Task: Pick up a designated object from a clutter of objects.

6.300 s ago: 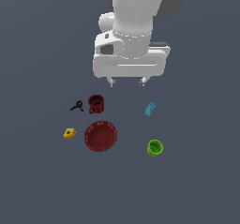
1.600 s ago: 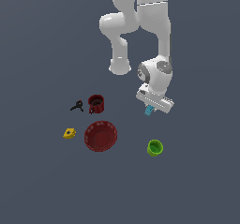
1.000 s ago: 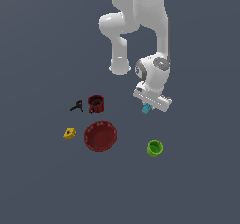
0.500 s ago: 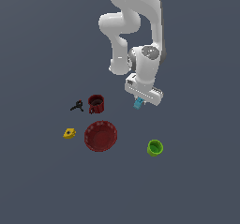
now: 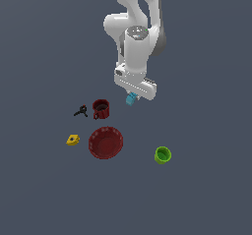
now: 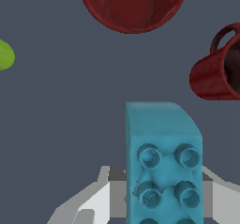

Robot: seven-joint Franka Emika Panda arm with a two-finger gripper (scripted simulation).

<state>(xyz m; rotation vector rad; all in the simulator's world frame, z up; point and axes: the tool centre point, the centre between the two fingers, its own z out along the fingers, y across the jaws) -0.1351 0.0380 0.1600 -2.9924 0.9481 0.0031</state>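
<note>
One cyan brick (image 5: 131, 100) hangs clamped in the hand (image 5: 132, 98), lifted off the desk (image 5: 206, 190). Below lie one dark red mug (image 5: 101, 109), one red bowl (image 5: 105, 142), one green cup (image 5: 162, 155), one yellow block (image 5: 73, 140) and one black clamp (image 5: 81, 111). The mug sits at the brick's 8 o'clock, nothing touching it. Since half a second ago, arm and brick have shifted toward the mug.

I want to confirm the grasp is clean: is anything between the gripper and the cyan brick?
Nothing visible. The cyan brick sits in the gripper, held above the floor. The mug and bowl lie apart from it.
</note>
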